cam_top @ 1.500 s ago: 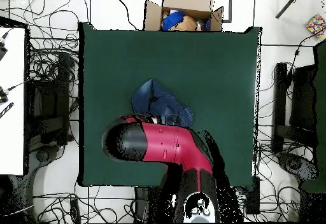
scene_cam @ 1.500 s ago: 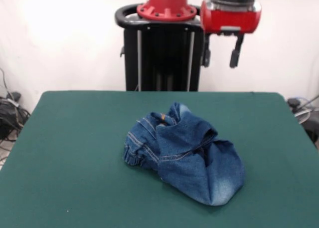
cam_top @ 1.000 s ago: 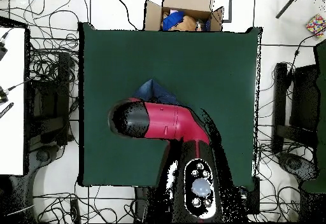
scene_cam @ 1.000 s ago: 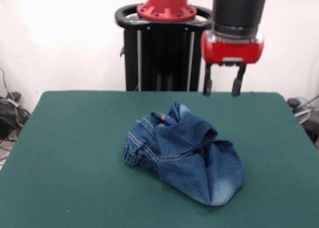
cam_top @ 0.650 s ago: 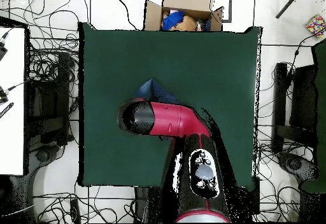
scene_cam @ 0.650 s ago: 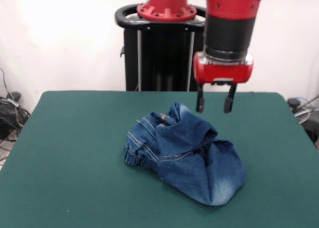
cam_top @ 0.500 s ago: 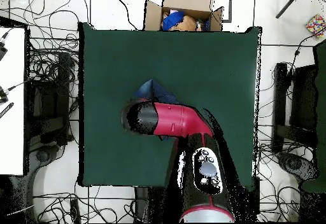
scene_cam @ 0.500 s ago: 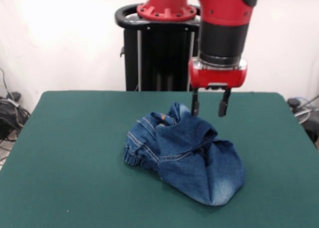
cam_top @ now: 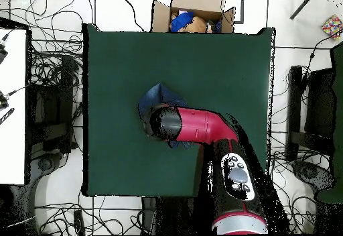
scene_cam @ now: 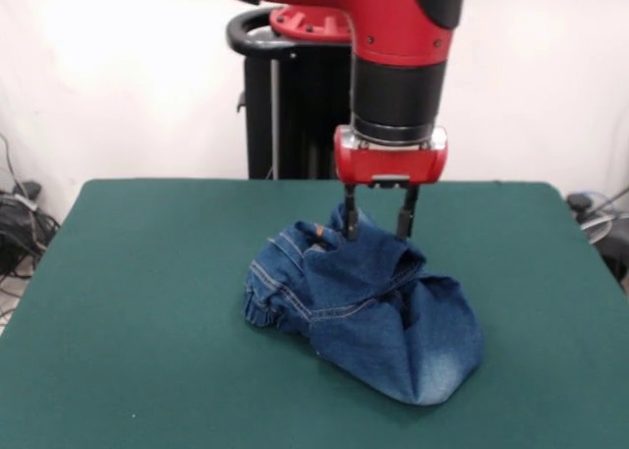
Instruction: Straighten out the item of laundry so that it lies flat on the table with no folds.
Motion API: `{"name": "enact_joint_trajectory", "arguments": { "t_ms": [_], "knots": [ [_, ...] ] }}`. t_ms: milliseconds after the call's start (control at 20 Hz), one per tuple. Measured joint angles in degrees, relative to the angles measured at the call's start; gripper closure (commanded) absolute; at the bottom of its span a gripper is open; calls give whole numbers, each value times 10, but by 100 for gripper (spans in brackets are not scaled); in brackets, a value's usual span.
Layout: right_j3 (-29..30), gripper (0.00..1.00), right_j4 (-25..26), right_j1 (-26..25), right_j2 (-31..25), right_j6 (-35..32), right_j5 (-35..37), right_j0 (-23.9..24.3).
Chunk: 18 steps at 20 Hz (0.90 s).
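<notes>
The red and black arm [cam_top: 201,127] reaches from the bottom edge over the green tabletop [cam_top: 221,66] and ends in a black round end that hides the tool. Blue jeans [cam_top: 155,98] stick out from under that end, towards the top and left. Beyond them, off the tabletop's top edge, stands an open cardboard box [cam_top: 191,13].

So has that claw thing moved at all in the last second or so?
Yes. In the front view the gripper has dropped from beside the black pedestal top and shifted toward the picture's left; its open fingers now reach the top of the jeans.
</notes>
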<state>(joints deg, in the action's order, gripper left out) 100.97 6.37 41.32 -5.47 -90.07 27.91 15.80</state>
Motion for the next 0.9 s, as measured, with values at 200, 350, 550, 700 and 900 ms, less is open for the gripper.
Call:
{"name": "enact_joint_trajectory", "arguments": {
  "t_ms": [200, 350, 550, 700, 900],
  "knots": [
    [0, 0, 0, 3, -10, 0, 2, 12],
    [-4, 0, 0, 10, -19, 0, 13, 23],
    [-25, 0, 0, 19, -31, 0, 53, 37],
    [-50, 0, 0, 22, -38, 0, 94, 47],
    [-89, 0, 6, 21, -52, 0, 151, 66]
  ]
}}
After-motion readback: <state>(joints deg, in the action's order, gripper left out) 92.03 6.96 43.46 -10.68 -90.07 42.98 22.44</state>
